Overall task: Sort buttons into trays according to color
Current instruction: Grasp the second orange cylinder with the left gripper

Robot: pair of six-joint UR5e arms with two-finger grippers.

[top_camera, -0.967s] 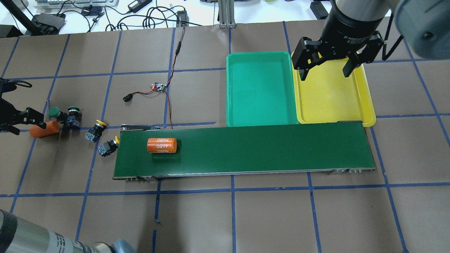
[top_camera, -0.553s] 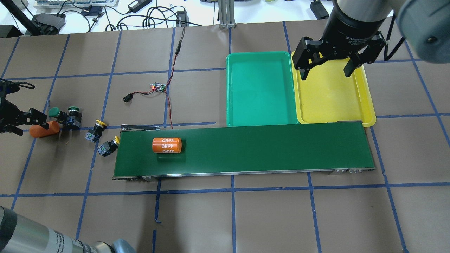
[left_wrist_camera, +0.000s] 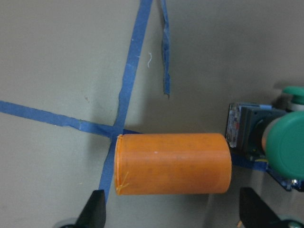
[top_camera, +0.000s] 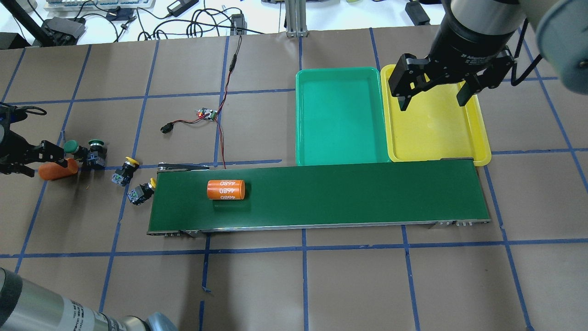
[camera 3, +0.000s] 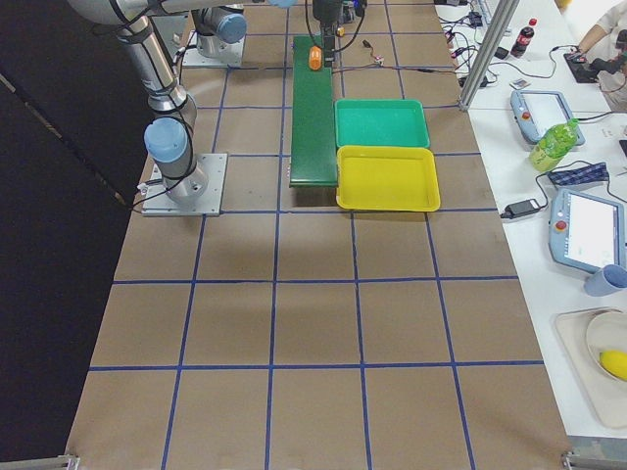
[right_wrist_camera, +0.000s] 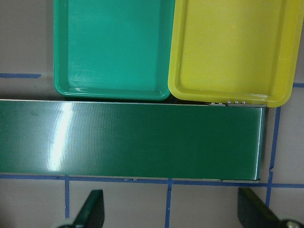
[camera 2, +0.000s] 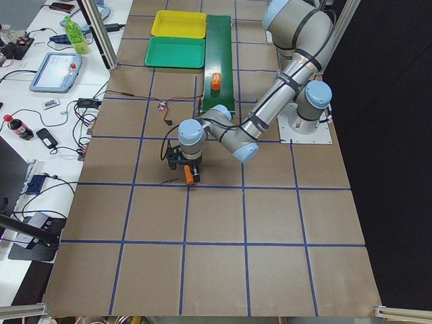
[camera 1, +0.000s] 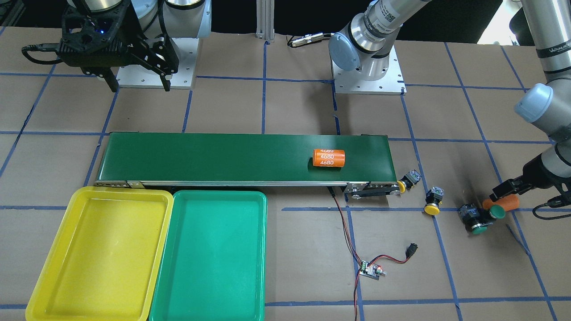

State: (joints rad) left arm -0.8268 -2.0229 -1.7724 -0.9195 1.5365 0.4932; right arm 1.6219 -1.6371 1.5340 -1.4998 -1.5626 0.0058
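Observation:
Two green buttons (top_camera: pixel 70 146) (top_camera: pixel 96 143) and two yellow buttons (top_camera: pixel 131 161) (top_camera: pixel 150 184) lie on the table left of the belt's end; they also show in the front view (camera 1: pixel 479 229) (camera 1: pixel 432 208). My left gripper (top_camera: pixel 42 161) is open and hovers above a plain orange cylinder (left_wrist_camera: pixel 173 164), with one green button (left_wrist_camera: pixel 287 147) just beyond the cylinder's end. My right gripper (top_camera: pixel 432 101) is open and empty above the yellow tray (top_camera: pixel 432 133). The green tray (top_camera: pixel 340 115) sits beside it. Both trays hold nothing.
A dark green conveyor belt (top_camera: pixel 344 193) runs in front of the trays and carries an orange cylinder marked 4680 (top_camera: pixel 225 189). A small circuit board (top_camera: pixel 206 113) with red and black wires lies behind the belt's left end.
The 4680 cylinder has travelled to the right along the belt. My right gripper has shifted slightly right and nearer over the yellow tray. My left gripper has edged down toward the plain orange cylinder.

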